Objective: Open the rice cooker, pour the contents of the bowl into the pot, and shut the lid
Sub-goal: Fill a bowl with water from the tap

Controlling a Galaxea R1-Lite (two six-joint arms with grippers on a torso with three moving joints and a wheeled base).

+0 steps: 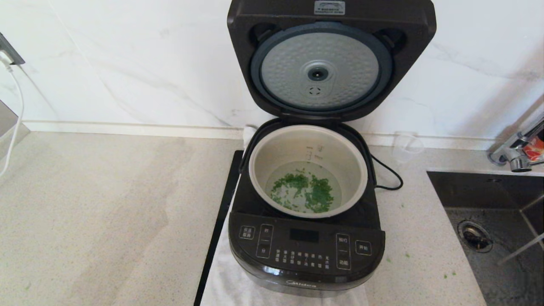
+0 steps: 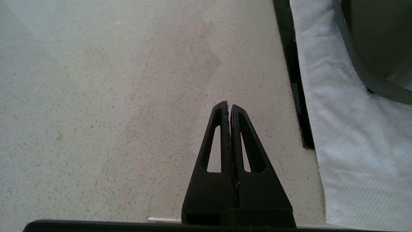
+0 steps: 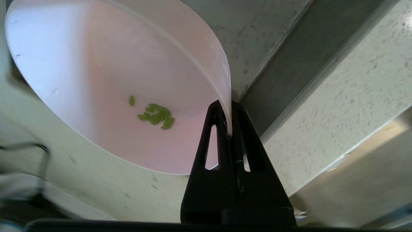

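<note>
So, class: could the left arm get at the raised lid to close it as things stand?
Probably yes. The left gripper is shut, holds nothing and hangs over bare counter beside the cooker. Nothing shows in front of the lid, though its height may test reach.

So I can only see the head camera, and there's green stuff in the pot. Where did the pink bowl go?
Observer: The right gripper is pinching the bowl by its rim.
Operator: Is it empty?
Observer: Nearly; a small clump of green bits sticks inside.
Operator: And the other arm?
Observer: The left gripper is shut on nothing, above the bare counter beside the white towel.
</note>
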